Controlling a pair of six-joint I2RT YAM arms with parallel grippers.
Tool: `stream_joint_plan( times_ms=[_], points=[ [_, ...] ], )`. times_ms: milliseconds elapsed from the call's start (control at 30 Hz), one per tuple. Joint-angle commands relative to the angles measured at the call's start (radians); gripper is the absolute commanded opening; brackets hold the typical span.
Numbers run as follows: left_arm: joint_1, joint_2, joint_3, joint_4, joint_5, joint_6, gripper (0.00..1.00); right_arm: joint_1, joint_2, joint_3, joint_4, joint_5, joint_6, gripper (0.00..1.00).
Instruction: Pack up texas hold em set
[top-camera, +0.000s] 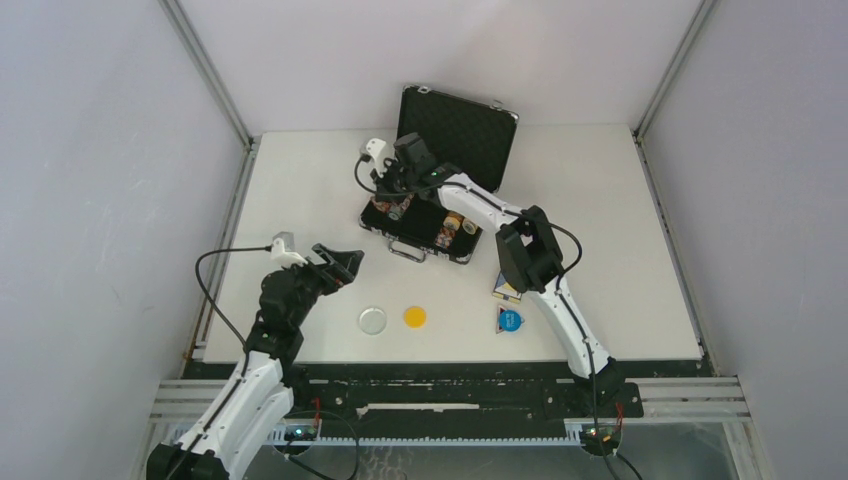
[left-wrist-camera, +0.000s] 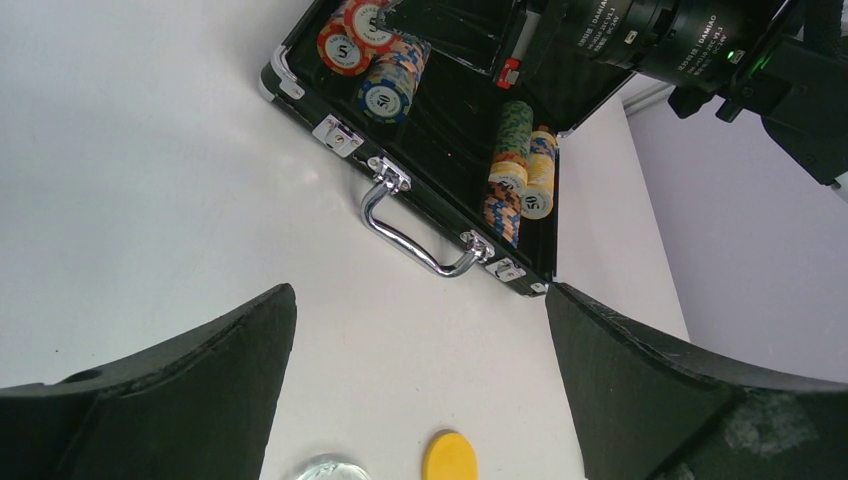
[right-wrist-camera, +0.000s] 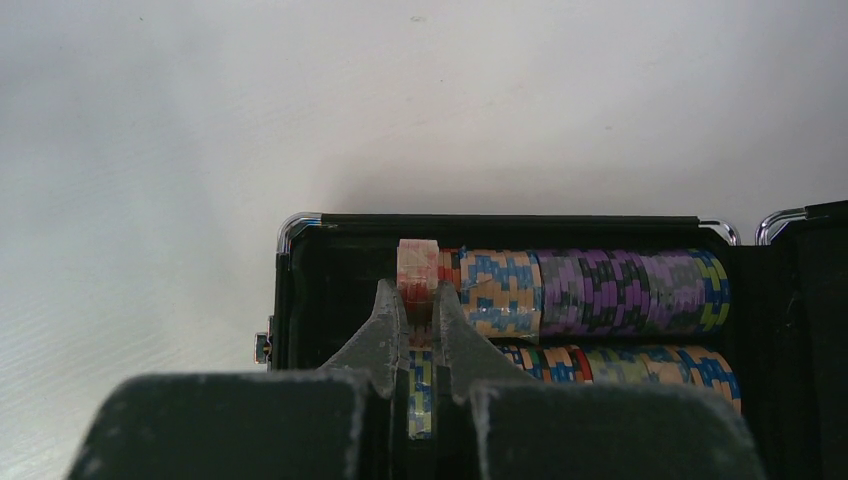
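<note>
The black briefcase (left-wrist-camera: 300, 100) with silver edges is lying open toward the table's far side, its lid (top-camera: 462, 128) standing upright and its silver handle (left-wrist-camera: 410, 232) facing the near edge. Rolls of multicoloured poker chips are lying inside, one group (left-wrist-camera: 375, 55) at the left end and another (left-wrist-camera: 520, 170) at the right. A clear token (top-camera: 373, 320) and a yellow token (top-camera: 414, 316) are resting side by side on the table nearer than the case. A blue token (top-camera: 509, 319) is lying to their right, just nearer than the card deck (top-camera: 505, 290), which is only partly showing.

One briefcase (top-camera: 458, 122). Chip rolls (left-wrist-camera: 385, 75) inside in two clusters: three roll ends show in left one, right one unclear. Three loose tokens: one clear token (top-camera: 373, 320), one yellow token (top-camera: 414, 317), one blue token (top-camera: 508, 319). One card deck (top-camera: 504, 292).
</note>
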Motion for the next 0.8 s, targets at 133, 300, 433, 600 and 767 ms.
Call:
stream_joint_plan(
  times_ms=[133,300,433,600,767],
  points=[
    [0.008,-0.003,-0.022,0.048,0.013,-0.007,0.99,0.016,-0.033,-0.025,-0.006,0.014,-0.037,0.00],
    [0.007,-0.003,-0.024,0.049,0.016,-0.007,0.99,0.022,-0.074,-0.072,0.070,0.038,-0.040,0.00],
    [0.008,-0.002,-0.022,0.050,0.021,-0.007,0.99,0.022,-0.083,-0.069,0.081,0.060,-0.052,0.00],
    [0.007,0.017,-0.024,0.066,0.033,-0.013,0.99,0.023,-0.102,-0.076,0.094,0.062,-0.059,0.00],
    [0.008,0.028,-0.022,0.075,0.037,-0.013,0.99,0.039,-0.121,-0.095,0.102,0.051,-0.064,0.00]
  ],
)
